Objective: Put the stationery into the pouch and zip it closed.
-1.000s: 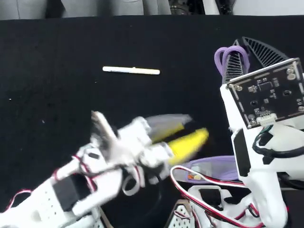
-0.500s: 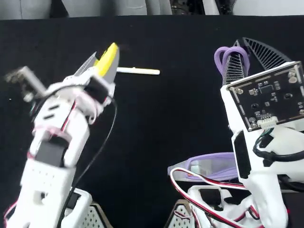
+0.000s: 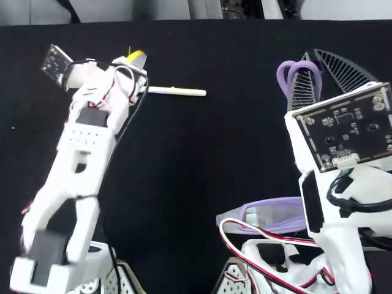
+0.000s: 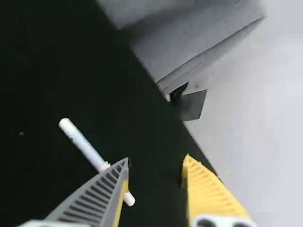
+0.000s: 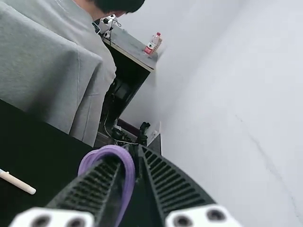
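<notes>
A white pen (image 3: 177, 92) lies on the black table at the far left-centre. My left gripper (image 3: 131, 61) hovers open at the pen's left end. In the left wrist view the pen (image 4: 83, 142) runs under the grey finger, with the left gripper (image 4: 156, 163) part open above the cloth. The purple translucent pouch (image 3: 275, 213) lies at the front, partly under the right arm. My right gripper (image 3: 309, 58) is raised at the far right, shut on a purple loop (image 3: 285, 73). The right wrist view has that loop (image 5: 111, 150) pinched in the right gripper (image 5: 137, 152), with the pen (image 5: 16, 182) far off.
Red, white and black cables (image 3: 245, 236) cross the front by the pouch. The table's far edge (image 3: 202, 21) runs just behind the pen. A person in grey (image 5: 42, 71) sits behind the table. The black cloth (image 3: 202, 153) between the arms is bare.
My left arm swung from the front middle of the table out to the far left, ending over the pen's left end. The right arm and the pouch stayed put.
</notes>
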You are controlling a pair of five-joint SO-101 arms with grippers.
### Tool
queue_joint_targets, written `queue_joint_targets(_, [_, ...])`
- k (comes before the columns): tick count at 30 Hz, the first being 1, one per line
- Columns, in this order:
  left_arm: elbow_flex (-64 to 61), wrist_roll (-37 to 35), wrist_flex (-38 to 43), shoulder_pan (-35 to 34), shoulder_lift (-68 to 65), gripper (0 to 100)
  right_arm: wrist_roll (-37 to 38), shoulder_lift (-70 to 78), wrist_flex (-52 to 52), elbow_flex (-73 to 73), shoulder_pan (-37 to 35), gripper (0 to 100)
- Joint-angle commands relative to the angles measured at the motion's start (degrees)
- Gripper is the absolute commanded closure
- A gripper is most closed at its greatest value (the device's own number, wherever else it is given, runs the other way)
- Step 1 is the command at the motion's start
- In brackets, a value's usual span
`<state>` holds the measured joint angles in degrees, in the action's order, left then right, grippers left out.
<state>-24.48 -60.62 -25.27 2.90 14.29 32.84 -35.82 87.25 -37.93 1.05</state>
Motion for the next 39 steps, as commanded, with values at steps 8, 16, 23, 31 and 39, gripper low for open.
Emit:
queue_joint_targets(8, [19.56,-10.55,0.53,-4.26,-24.88,81,0.53,0.22,-1.14,0.04,0.70,98.7])
queue_joint_targets(16, [31.78,-16.53,-8.00,-4.44,-37.01,81,0.53,0.22,-1.32,0.40,0.70,98.7])
queue_joint_targets(23, [44.44,-16.70,-15.82,-4.35,-48.70,81,0.53,0.22,-1.41,0.48,0.70,98.7])
queue_joint_targets(31, [58.86,-16.70,-18.46,-4.09,-61.01,82,0.53,0.31,-1.41,0.57,0.62,98.7])
queue_joint_targets(39, [70.02,-16.53,-24.18,-4.62,-69.63,89,0.53,0.31,-1.41,0.57,0.70,98.7])
